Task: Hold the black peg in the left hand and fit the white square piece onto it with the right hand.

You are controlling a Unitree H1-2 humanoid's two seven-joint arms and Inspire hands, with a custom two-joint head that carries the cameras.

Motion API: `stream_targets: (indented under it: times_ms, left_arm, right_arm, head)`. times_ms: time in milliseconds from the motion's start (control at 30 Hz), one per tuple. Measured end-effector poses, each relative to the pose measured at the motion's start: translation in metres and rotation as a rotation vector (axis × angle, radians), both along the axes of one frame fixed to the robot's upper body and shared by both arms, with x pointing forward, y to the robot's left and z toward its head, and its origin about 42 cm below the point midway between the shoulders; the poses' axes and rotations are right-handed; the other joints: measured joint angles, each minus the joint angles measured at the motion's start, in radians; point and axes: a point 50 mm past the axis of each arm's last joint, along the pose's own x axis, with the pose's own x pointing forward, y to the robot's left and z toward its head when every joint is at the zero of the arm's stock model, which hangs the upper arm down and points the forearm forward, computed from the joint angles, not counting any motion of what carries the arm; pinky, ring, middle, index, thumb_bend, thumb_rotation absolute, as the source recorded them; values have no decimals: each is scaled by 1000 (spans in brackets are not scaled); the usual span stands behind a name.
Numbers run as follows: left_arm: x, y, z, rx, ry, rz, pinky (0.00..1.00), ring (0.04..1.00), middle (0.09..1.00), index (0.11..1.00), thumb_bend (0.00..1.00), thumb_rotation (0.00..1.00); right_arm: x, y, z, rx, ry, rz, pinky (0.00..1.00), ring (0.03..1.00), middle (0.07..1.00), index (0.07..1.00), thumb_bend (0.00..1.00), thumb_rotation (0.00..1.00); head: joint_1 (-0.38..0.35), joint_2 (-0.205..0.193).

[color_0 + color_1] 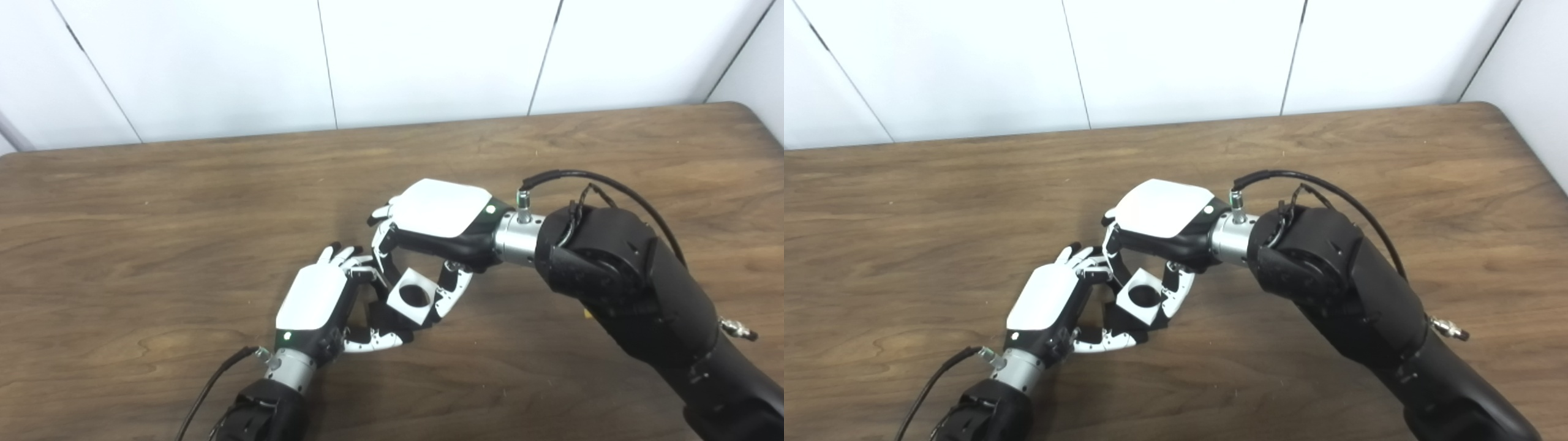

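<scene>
My left hand [315,297] is near the table's front middle, palm turned right, its fingers and thumb curled around the black peg [384,318]. Only a dark stub of the peg shows between that hand and the square piece. The white square piece [401,300], with a round dark hole in its face, is pinched between the fingers and thumb of my right hand [438,211]. That hand reaches in from the right, above the piece. The piece sits tilted against the peg's end, touching my left fingertips. Whether the peg has entered the hole is hidden.
The brown wooden table [184,202] spreads wide to the left and behind the hands. White wall panels [429,55] stand behind its far edge. The right forearm [631,288] with its black cable crosses the front right. The table's right corner [1513,116] is rounded.
</scene>
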Motion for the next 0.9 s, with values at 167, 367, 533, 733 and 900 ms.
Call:
stream_targets:
  times_ms: [167, 367, 533, 733, 900]
  left_arm:
    - [0, 0, 0, 0, 0, 0, 1000, 921, 811, 489, 517, 56]
    - [0, 0, 0, 0, 1, 0, 1000, 924, 813, 489, 517, 56]
    - [0, -1, 0, -1, 1, 0, 1000, 924, 810, 488, 517, 56]
    - [0, -1, 0, -1, 1, -1, 1000, 920, 810, 488, 517, 56]
    - [-1, -1, 0, -1, 0, -2, 1000, 918, 810, 489, 517, 57]
  right_arm:
    - [1, 0, -1, -1, 0, -6, 908, 909, 745, 484, 523, 130]
    - [3, 2, -1, 1, 1, -12, 911, 910, 751, 484, 524, 132]
    - [7, 2, -4, 3, 15, -24, 913, 911, 751, 484, 523, 132]
    - [7, 1, -4, 6, 10, -25, 916, 908, 747, 484, 523, 132]
    - [8, 2, -4, 11, 4, -21, 912, 908, 747, 484, 523, 132]
  head:
    - [-2, 3]
    - [-3, 5]
    - [-5, 6]
    - [-6, 11]
    - [-6, 11]
